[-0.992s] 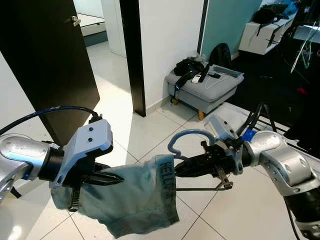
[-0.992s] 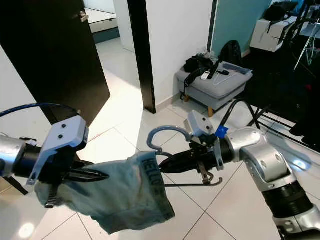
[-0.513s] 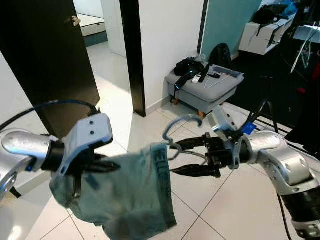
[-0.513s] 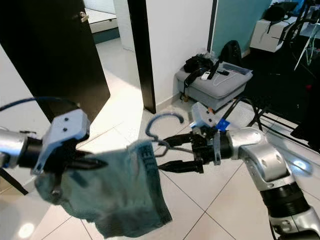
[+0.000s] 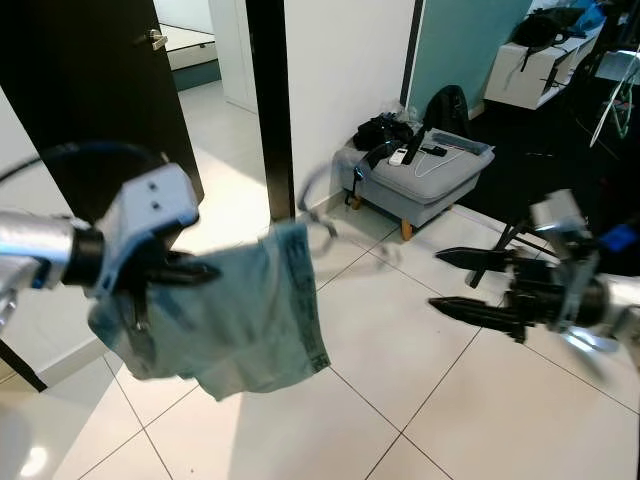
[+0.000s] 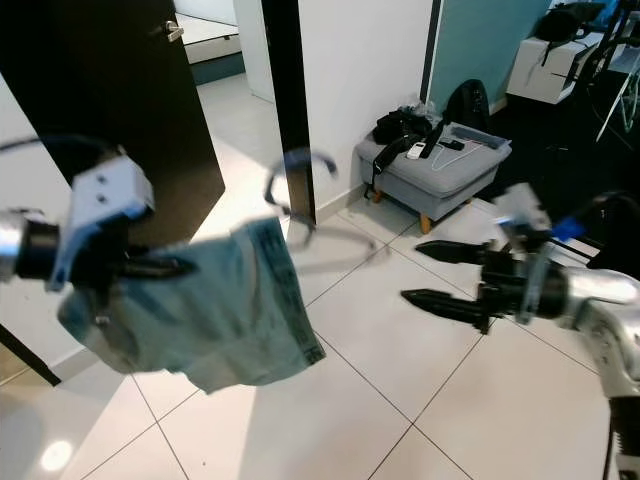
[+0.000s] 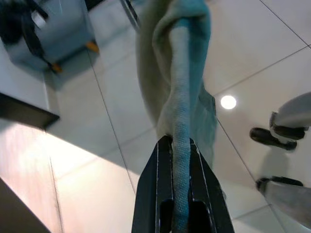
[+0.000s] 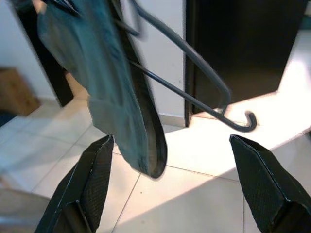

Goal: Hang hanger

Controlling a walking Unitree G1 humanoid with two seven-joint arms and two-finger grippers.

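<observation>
Between your left gripper's (image 7: 177,194) 2 fingers there's a fold of the pale blue garment (image 5: 235,315), clamped tight, and the wire hanger (image 8: 194,87) is threaded inside it, hook poking out on the far side from that hand. Your right gripper (image 5: 478,285) is spread wide with nothing in it, well apart. The combo looks light, but the cloth is floppy and the thin wire probably slides around, so I'd grab the hanger just under its hook.

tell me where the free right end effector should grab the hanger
Probably the bare wire arm of the hanger, coming in from the right side: that half juts out clear of the shorts, which the left end effector holds. The right end effector is open.
</observation>
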